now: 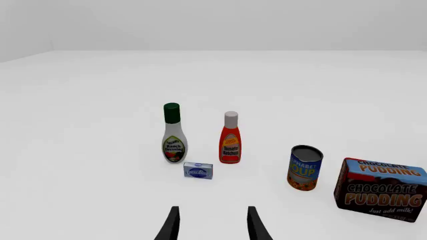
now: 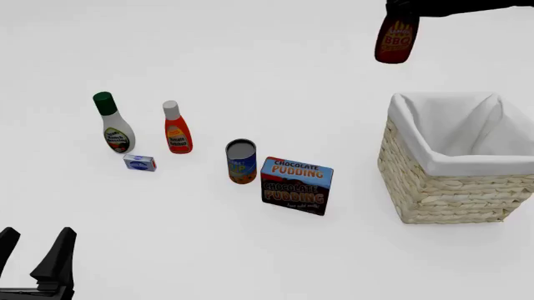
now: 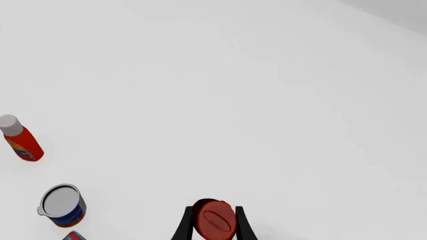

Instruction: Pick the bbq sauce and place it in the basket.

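Note:
The bbq sauce (image 2: 396,40), a dark reddish-brown bottle with an orange label, hangs high in the air at the top right of the front view, left of and beyond the basket (image 2: 454,187). My right gripper (image 2: 404,7) is shut on its top end. Seen from the right wrist, the bottle's red cap (image 3: 213,219) sits between the gripper's fingers (image 3: 184,226). The straw-coloured basket with white cloth lining stands on the table at the right. At the near left my left gripper (image 2: 34,250) stands open with nothing in it, its two fingers (image 1: 170,224) apart.
On the table's left half stand a white ranch bottle with green cap (image 2: 112,124), a red ketchup bottle (image 2: 176,129), a small blue-white box (image 2: 139,163), a soup can (image 2: 241,162) and a chocolate pudding box (image 2: 296,185).

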You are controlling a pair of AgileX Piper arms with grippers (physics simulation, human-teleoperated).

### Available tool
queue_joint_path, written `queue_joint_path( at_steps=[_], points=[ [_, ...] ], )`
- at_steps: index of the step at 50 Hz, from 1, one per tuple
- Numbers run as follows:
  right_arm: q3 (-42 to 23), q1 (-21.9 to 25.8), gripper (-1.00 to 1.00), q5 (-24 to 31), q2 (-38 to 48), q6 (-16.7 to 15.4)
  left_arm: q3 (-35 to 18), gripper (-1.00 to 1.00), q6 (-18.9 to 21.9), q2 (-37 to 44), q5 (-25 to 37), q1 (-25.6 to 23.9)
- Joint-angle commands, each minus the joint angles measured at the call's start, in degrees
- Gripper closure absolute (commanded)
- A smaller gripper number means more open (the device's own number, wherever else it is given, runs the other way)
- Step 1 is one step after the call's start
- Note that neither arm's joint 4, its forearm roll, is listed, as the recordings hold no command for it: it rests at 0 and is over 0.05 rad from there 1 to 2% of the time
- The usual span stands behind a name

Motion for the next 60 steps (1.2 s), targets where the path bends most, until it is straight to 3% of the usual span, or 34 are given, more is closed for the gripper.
queue_joint_path(
  at_steps=[1,30,60],
  points=[
    [2.7,-2.6,1.00,-0.3,-3.7,0.8,0.0,-1.00,0.0,0.0,0.0,0.0],
    [13.5,-10.7,1.00,-3.1,-11.6,1.6,0.0,-1.00,0.0,0.0,0.0,0.0],
    [24.2,-16.8,1.00,-9.1,-13.0,2.7,0.0,-1.00,0.0,0.0,0.0,0.0]
  ],
)
